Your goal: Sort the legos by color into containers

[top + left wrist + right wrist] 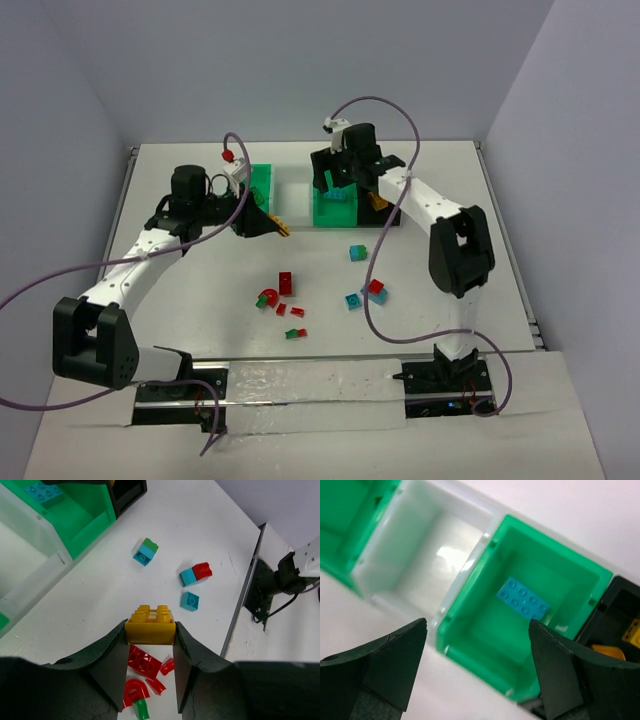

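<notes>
White matte tabletop (520,290), plain walls. My left gripper (150,636) is clamped on a yellow lego (150,625), with red legos (144,662) showing on the table beyond it. I judge the lego light, rigid and slick, hard glossy plastic. The flat side walls are the place to pinch, studs up. My right gripper (477,630) hangs spread wide over a green bin (485,677) that holds a cyan lego (522,597). A black bin (615,600) stands just beside it.

Robot lab bench: white table (210,320) boxed in by bare walls (300,60)
</notes>
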Motion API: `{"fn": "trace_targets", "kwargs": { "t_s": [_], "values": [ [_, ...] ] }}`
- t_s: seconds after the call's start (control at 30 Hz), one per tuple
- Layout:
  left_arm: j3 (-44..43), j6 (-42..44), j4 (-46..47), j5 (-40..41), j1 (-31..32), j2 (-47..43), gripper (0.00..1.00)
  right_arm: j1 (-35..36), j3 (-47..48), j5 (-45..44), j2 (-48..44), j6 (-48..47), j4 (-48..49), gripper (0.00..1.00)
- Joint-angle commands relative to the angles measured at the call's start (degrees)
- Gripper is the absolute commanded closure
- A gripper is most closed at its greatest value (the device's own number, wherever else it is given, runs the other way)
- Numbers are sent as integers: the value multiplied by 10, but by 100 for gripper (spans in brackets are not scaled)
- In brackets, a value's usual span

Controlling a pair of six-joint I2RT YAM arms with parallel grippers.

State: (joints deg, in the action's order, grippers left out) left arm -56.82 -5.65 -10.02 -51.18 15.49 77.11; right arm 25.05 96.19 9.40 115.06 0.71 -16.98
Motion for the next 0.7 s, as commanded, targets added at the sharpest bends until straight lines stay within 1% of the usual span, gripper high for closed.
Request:
{"fn": "trace_targets", "kwargs": {
  "t_s": [0.0,0.07,0.17,0.23,0.27,0.37,0.47,0.53,0.67],
  "values": [
    [-1,-129,103,-31,-28,11,100,8,-64,151,-158,-64,25,9],
    [0,-181,126,-44,-41,21,100,15,-107,198,-198,-99,16,8],
    [0,-261,170,-76,-57,41,100,52,-136,238,-246,-154,-11,5],
    [0,-292,189,-82,-61,50,100,64,-133,245,-251,-179,-40,4],
    [-1,-308,193,-86,-61,57,100,86,-126,245,-253,-192,-59,1],
    [5,-342,210,-96,-62,68,100,134,-106,232,-247,-207,-87,0],
    [16,-370,234,-107,-62,72,100,170,-81,198,-229,-217,-99,0],
    [22,-393,251,-115,-62,72,100,185,-70,169,-219,-222,-100,0],
    [31,-413,277,-125,-61,65,100,196,-64,143,-206,-218,-88,1]
  ]
}}
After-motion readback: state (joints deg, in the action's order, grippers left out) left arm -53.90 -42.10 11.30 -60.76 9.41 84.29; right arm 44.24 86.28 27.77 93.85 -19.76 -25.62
